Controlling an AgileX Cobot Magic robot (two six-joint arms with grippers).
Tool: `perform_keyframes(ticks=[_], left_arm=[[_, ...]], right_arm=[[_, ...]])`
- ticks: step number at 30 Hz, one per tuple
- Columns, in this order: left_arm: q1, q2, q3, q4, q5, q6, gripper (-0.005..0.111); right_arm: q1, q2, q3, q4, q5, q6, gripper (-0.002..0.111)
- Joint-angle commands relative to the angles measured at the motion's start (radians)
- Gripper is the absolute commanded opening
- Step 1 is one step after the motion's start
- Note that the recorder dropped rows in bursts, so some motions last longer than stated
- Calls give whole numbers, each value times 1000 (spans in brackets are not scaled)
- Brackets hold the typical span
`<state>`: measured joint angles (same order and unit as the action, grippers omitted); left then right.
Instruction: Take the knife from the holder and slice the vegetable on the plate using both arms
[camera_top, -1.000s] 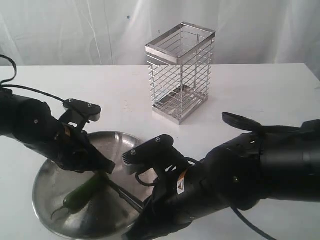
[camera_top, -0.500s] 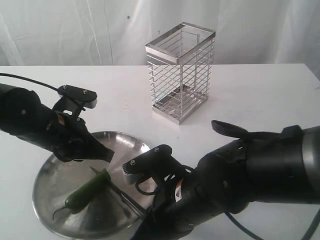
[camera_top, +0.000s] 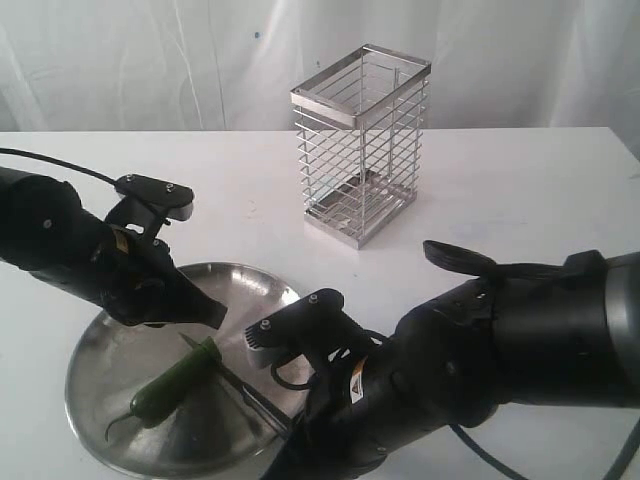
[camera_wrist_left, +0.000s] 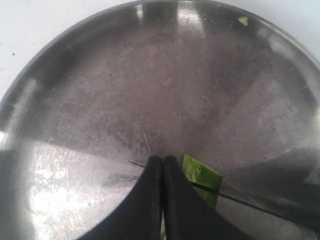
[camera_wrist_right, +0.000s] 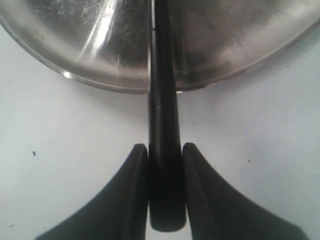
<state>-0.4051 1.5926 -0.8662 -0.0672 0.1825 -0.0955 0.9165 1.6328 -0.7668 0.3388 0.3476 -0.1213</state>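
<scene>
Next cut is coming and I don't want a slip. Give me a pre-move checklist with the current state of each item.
1. Knife gripped in right hand: ok, fingers clamp the handle.
2. Blade reaches over the plate: ok.
3. Vegetable lies on the plate: ok.
4. Left hand steadies the vegetable: not ok, shut on nothing, above it.
5. Blade touching the vegetable: cannot tell.
6. Holder clear of both arms: ok.

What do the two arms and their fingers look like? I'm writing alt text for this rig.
Both arms are bulky and matte black. The left arm bears a black box-shaped module and a thin black cable. The right arm has a small orange and white label and a black cable. The fingers are black and tapered.
</scene>
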Motion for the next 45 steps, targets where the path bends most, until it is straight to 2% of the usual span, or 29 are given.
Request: perform_keyframes(ticks=[1,17,24,33,40,45], left_arm=[[-4,26,6,-14,18,-3,0],[-2,189,28,-14,-43,6,0],[-2,54,26,-3,-32,6,0],[-2,-101,28,-8,89,6,0],[-6,-103,28,-87,123,24,0],[-6,-103,28,-280,134,211,0]], right_arm=[[2,1,0,1,-12,-4,0],[2,1,0,1,19,-4,0],[2,1,0,6,24,-2,0],[2,1,0,8,-5,3,0],[2,1,0,8,-22,5,0],[2,7,-19,8,-23,5,0]])
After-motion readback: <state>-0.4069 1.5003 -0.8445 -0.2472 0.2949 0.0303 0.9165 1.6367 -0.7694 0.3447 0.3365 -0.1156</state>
